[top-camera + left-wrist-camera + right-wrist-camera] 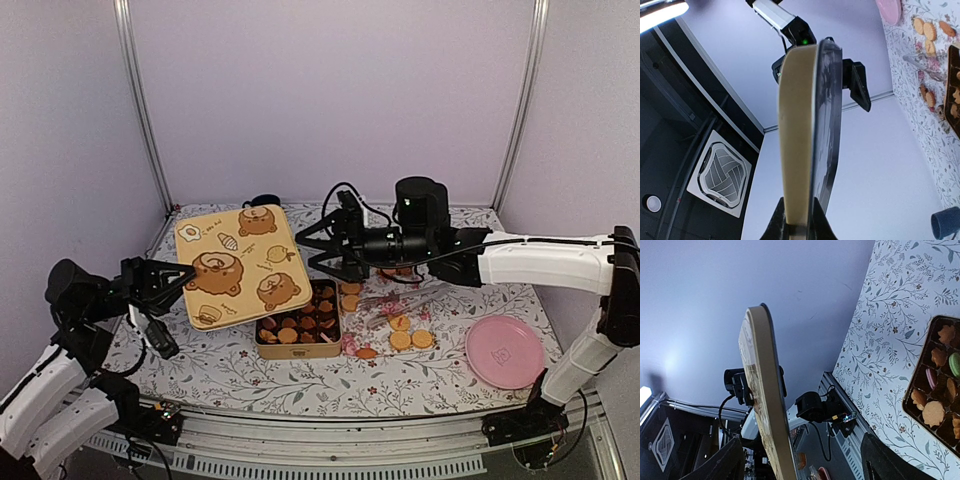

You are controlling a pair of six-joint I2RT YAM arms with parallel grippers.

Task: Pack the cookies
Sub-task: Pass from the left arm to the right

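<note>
Between the two sets of jaws hangs the yellow bear-printed lid (240, 262), raised off the desk (240, 375) and tilted. The left jaws are clamped on its left edge, while the right jaws gape wide just beside its right edge, gripping nothing. Below the right jaws sits the gold tin (297, 352), with cookies (300, 328) in its cells. Behind those jaws, loose cookies (405, 338) lie on the desk near a pink plate (505, 352). The right arm (530, 258) stretches level across the desk, and the left arm (60, 370) is folded low, its wrist pointing inward.
</note>
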